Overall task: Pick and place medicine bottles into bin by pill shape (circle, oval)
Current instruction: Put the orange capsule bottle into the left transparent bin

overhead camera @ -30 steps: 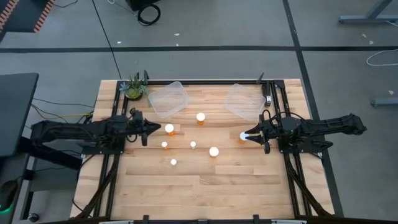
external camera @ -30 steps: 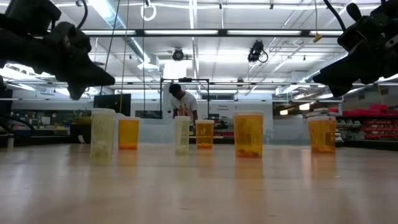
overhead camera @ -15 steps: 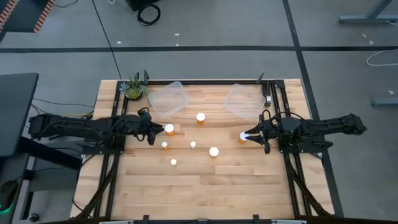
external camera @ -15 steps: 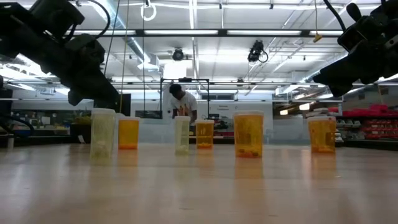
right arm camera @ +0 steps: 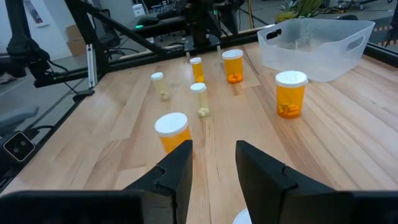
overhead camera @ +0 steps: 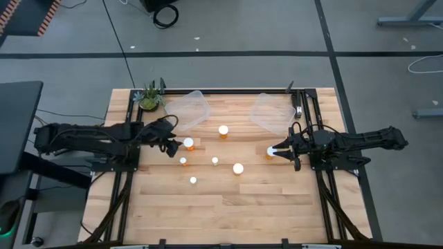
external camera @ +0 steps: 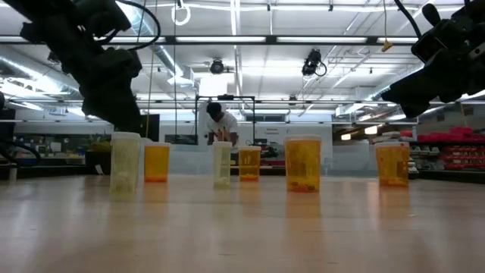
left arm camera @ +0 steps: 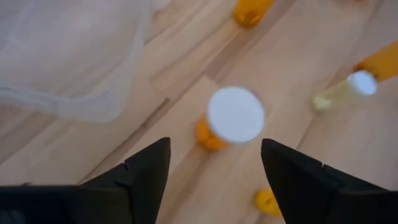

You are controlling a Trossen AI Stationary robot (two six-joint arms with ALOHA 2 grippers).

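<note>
hovering open beside a white-capped medicine bottle (left arm camera: 234, 116), left end effector (left arm camera: 214, 171); waiting open at 3 o'clock, right end effector (overhead camera: 278, 151).

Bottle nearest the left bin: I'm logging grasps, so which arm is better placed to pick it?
Left. Its open pincer hangs right beside that bottle, fingers short of the cap. The right pincer sits across the table.

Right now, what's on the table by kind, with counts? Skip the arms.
medicine bottles: 7
clear bins: 2
potted plant: 1
Total: 10
</note>
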